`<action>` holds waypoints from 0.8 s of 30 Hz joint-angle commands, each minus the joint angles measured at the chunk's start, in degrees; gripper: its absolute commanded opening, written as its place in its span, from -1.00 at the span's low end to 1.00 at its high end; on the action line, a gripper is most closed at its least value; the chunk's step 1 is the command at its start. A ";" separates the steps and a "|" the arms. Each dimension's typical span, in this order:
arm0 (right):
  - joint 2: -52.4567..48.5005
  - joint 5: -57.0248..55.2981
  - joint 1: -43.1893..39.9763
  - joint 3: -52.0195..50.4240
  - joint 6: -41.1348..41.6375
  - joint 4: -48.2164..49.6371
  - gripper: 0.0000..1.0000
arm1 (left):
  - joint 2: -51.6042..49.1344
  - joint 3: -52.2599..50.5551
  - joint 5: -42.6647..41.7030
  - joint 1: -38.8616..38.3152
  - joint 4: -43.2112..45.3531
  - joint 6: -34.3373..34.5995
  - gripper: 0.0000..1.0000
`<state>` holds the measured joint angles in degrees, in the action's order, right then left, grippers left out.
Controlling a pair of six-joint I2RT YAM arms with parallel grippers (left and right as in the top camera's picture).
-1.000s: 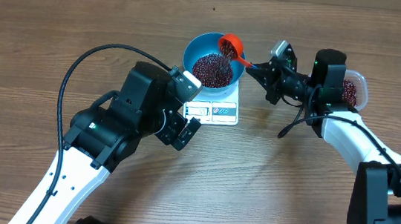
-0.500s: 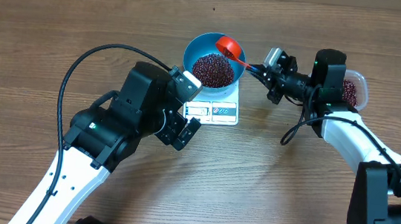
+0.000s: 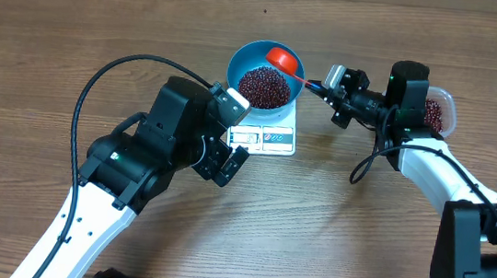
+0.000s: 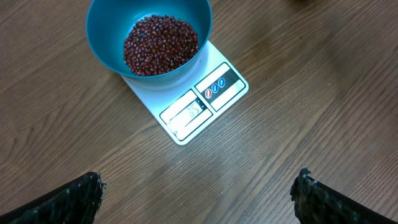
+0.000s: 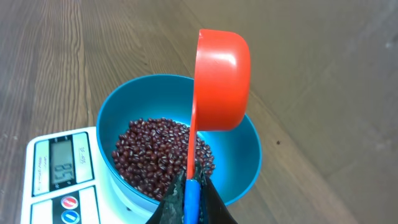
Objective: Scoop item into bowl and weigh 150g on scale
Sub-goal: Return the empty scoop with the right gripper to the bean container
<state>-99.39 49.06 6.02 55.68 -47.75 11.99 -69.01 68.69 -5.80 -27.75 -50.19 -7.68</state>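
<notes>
Currently, the left end effector [image 4: 199,194] is held above the wooden surface [image 3: 74,37], just short of the scale, with its fingers spread wide apart and nothing between them.

Next to the right, the white scale [image 4: 214,102] is seen lying flat on the surface. Its display [image 4: 189,112] appears to read 85, though the digits are small. The blue bowl [image 4: 106,25] is set on the scale platform and is partly filled with a loose heap of red-brown beans [image 4: 160,45].

A red scoop [image 5: 221,81] is held over the bowl's rim, tipped well over, with its back turned to the right wrist camera. No beans are seen on it. Its handle is clamped in the closed right end effector [image 5: 193,202].

At the far right, a clear tub [image 3: 438,113] of beans is partly hidden behind the right arm.

The step in hand is judged to be the end of a pour into the bowl. If the display is read correctly, the target has not been reached. The scoop should next be carried back to the tub, refilled and brought level to the bowl. Smaller additions are advised as the target is neared, since an overshoot is judged hard to correct.
</notes>
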 commanded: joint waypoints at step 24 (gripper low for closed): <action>20.63 -25.57 -25.90 -0.09 26.01 -39.10 -0.93 | 0.02 -0.07 0.00 0.20 0.02 -1.09 0.99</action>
<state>-81.06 32.42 -19.18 55.79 -18.09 -24.60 -69.01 68.69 -5.80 -27.75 -50.22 -7.68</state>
